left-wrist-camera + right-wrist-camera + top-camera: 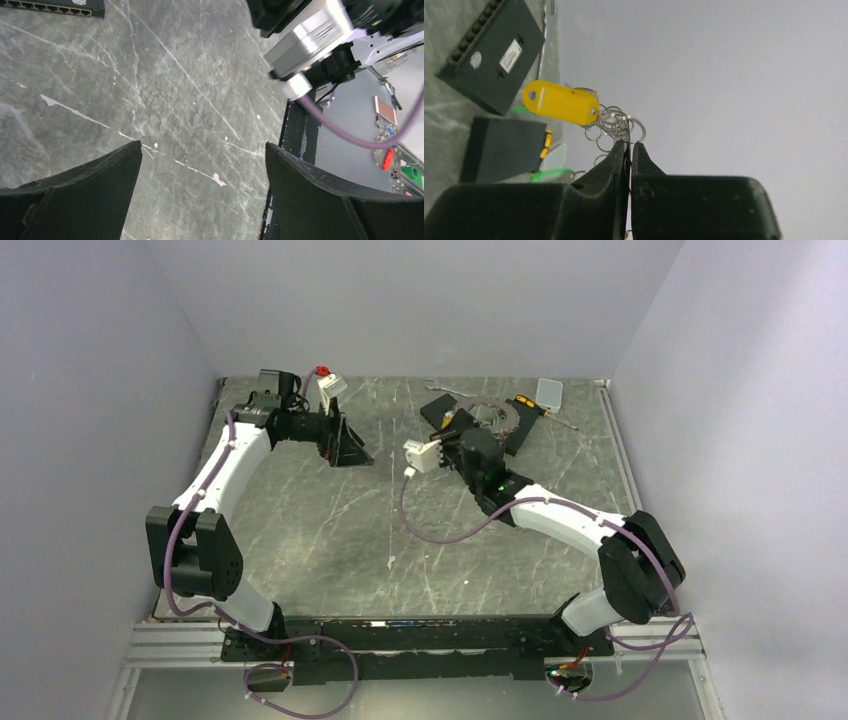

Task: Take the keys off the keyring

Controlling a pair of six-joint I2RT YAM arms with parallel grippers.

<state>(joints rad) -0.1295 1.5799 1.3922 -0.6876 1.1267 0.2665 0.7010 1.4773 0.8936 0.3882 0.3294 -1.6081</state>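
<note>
In the right wrist view my right gripper (629,143) is shut on the thin wire of the keyring (628,131). A cluster of small silver rings and a key with a yellow head (558,102) hang from the wire just past the fingertips. A green-headed key (545,174) shows lower left, partly behind the finger. From above, the right gripper (462,426) holds the ring over a black box (515,430) at the back of the table. My left gripper (345,450) hangs open over bare table at the back left, its fingers (107,170) wide apart with nothing between them.
A silver wrench (446,388) and a pale card (549,392) lie near the back wall. A second black box (491,55) lies beside the first. Something small and red (322,371) sits at the back left by the left wrist. Grey walls close in on both sides.
</note>
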